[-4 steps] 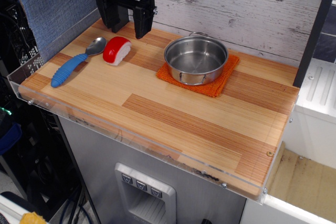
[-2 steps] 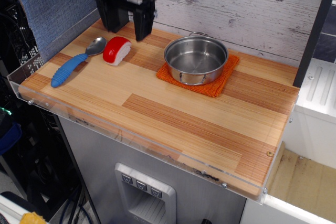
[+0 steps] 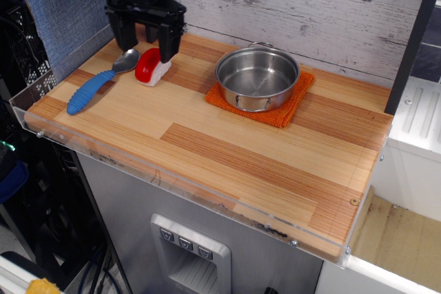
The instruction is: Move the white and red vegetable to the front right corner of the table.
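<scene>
The white and red vegetable [image 3: 151,67], a glossy red dome on a white base, sits near the back left of the tabletop [image 3: 227,149], just beside the blue-handled spoon [image 3: 98,82]. The black pincer [image 3: 145,40] stands wide open directly over it, one finger overlapping its right side, gripping nothing. The striped wood tabletop has a clear acrylic rim, carries a steel pan [image 3: 257,78] on an orange cloth [image 3: 282,110], and backs onto a grey plank wall [image 3: 310,12].

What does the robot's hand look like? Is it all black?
Yes, the gripper is all black. It has a wide, blocky body on top and two thick, flat jaws hanging down like chunky prongs. The arm above it is black too and runs out of the picture. A thin dark cable curls beside the arm at the top edge. No writing or stickers can be made out.
</scene>
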